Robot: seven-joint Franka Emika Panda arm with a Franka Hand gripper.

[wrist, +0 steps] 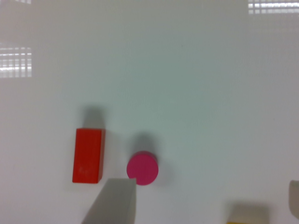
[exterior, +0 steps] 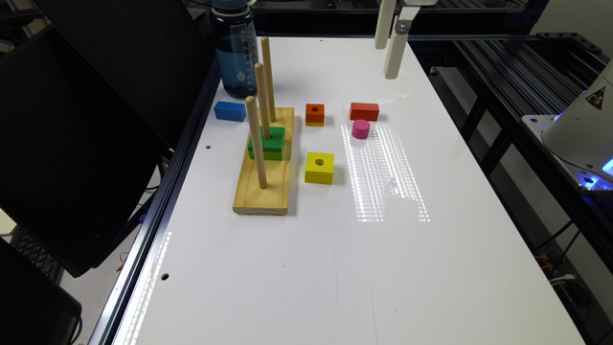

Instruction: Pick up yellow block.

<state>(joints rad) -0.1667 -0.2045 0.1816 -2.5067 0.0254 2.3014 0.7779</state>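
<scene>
High above the far end of the white bench, the claw is seen hanging, its fingers spread apart and nothing held between them. Well away from the claw, nearer the camera in the exterior view, the yellow block is found flat on the bench, hole upward, just beside the peg board. A green block is threaded on the board's middle peg. Below the claw, a red block and a pink cylinder are set close together but apart. An orange block lies between the red block and the board.
</scene>
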